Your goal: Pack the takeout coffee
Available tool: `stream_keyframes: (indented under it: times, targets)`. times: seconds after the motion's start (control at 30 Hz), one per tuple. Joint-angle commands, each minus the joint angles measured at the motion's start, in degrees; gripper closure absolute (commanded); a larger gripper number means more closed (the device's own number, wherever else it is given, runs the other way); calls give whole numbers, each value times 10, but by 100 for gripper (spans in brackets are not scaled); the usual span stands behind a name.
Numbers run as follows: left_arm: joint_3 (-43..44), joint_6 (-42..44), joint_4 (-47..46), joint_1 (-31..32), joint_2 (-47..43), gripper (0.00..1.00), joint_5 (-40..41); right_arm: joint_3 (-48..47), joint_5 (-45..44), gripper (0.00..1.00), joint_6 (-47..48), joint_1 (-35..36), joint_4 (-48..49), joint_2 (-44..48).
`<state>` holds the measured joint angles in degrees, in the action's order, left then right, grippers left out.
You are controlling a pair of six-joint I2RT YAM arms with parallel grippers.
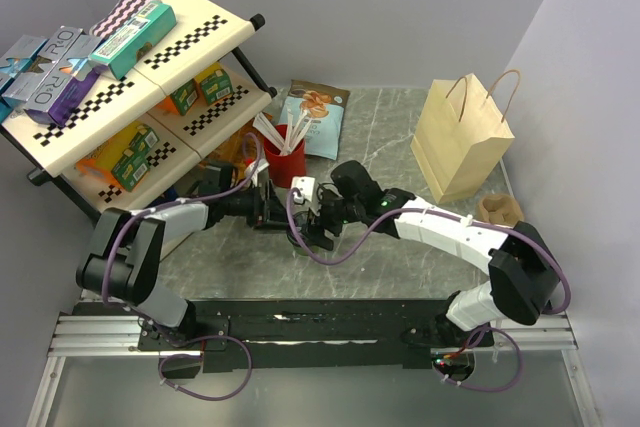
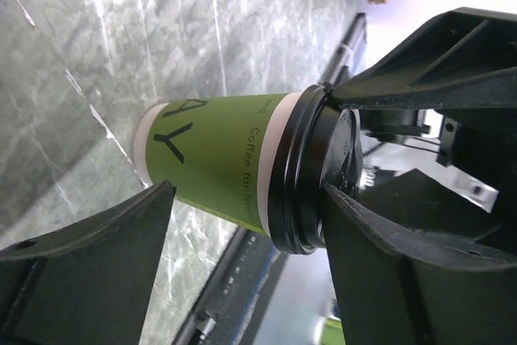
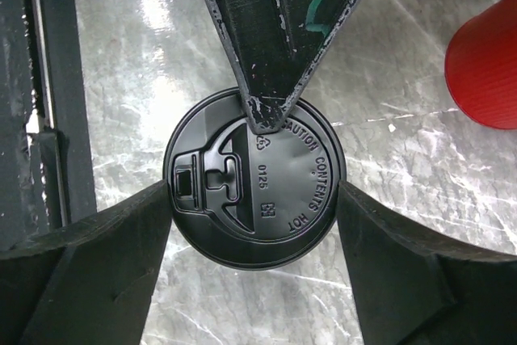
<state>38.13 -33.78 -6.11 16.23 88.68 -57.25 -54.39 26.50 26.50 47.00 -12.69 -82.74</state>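
Observation:
The takeout coffee (image 2: 218, 159) is a green paper cup with a black lid (image 3: 266, 199), standing upright on the marble table. In the top view it is hidden between the two grippers. My right gripper (image 3: 254, 191) comes from above, and its fingers touch the lid's rim on both sides; it also shows in the top view (image 1: 318, 222). My left gripper (image 2: 250, 191) is open and turned on edge beside the cup. Its upper fingertip (image 3: 266, 119) rests on top of the lid and its lower finger (image 2: 97, 256) is near the cup's base. It also shows in the top view (image 1: 275, 209).
A red cup with white stirrers (image 1: 283, 162) stands just behind the grippers and also shows in the right wrist view (image 3: 485, 70). A paper bag (image 1: 462, 142) stands at the back right, with a brown cup carrier (image 1: 498, 210) beside it. A snack bag (image 1: 315, 117) and a shelf (image 1: 130, 77) are at the back left.

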Motion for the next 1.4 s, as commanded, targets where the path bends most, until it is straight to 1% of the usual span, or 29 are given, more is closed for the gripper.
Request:
stream_keyframes:
  times: [0.0, 0.03, 0.07, 0.2, 0.4, 0.53, 0.57, 0.67, 0.73, 0.87, 1.07, 1.23, 1.37]
  targets:
    - [23, 57, 31, 13, -19, 20, 92, 24, -9, 12, 26, -13, -173, -27]
    - [33, 62, 41, 14, -19, 20, 95, 15, -7, 1, 25, -16, -187, -29]
    - [41, 67, 59, 15, -18, 19, 98, -3, 6, 0, 28, -20, -195, -32]
    - [80, 108, 114, 14, -11, 18, 123, -37, 14, 0, 46, -30, -216, -35]
    - [103, 124, 134, 14, 2, 19, 118, -75, 62, 0, 30, -72, -243, -31]
    - [120, 144, 159, 15, 3, 20, 110, -91, 114, 0, 8, -128, -256, -6]
    - [125, 152, 162, 14, 3, 20, 109, -94, 125, 0, 0, -153, -257, -3]
    - [138, 162, 182, 13, 0, 20, 108, -103, 159, 0, -31, -176, -264, 5]
    - [145, 167, 195, 13, -3, 20, 109, -105, 179, 0, -43, -177, -261, 7]
    - [148, 180, 206, 10, -14, 20, 119, -99, 218, 0, -107, -178, -225, -6]
    - [146, 202, 215, 1, -25, 19, 121, -121, 287, 0, -181, -177, -163, -72]
    - [153, 223, 222, -1, -35, 17, 88, -146, 314, 0, -213, -169, -139, -114]
    - [142, 205, 209, -2, -34, 17, 50, -169, 315, 0, -220, -147, -139, -142]
